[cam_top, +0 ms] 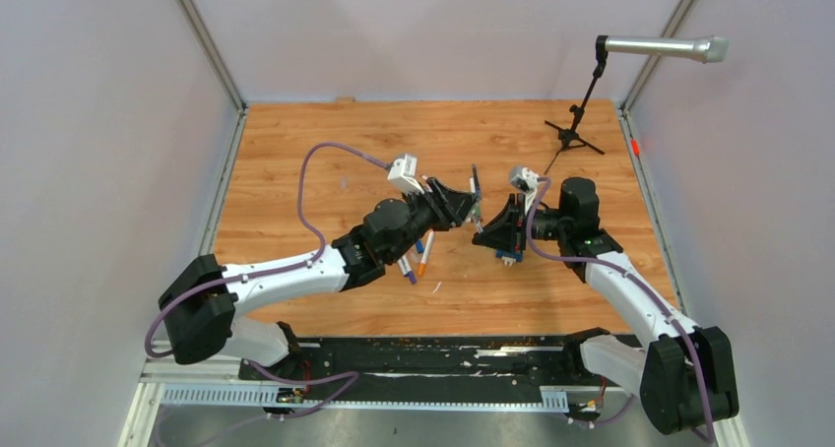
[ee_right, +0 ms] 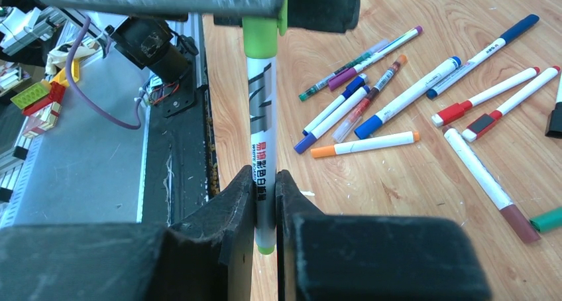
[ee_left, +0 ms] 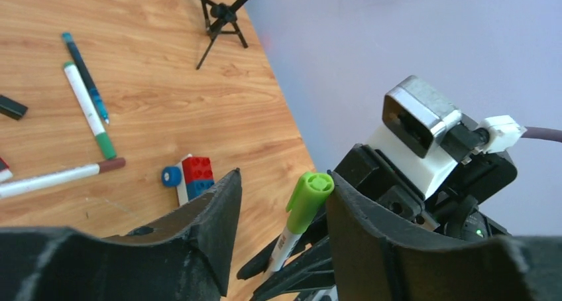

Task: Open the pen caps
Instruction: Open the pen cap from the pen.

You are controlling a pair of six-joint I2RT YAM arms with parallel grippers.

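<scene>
Table tally
Two arms (cam_top: pixel 295 275); one held pen (ee_right: pixel 263 135), one green cap (ee_left: pixel 309 198); at least ten loose pens (ee_right: pixel 404 99); one toy block (ee_left: pixel 192 175); one microphone stand (cam_top: pixel 576 132)

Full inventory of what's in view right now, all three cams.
Green-capped pen: 1, white barrel with lime cap, held in the air between the grippers.
Loose pens: at least ten, caps blue, purple, orange, red, brown, green, scattered on the table.
Block object: 1, blue and red, on the table.
Microphone stand: 1, black tripod, far right of the table.
Table: 1, wood.
Left gripper: 1, black, jaws open either side of the lime cap.
Right gripper: 1, black, shut on the barrel.
</scene>
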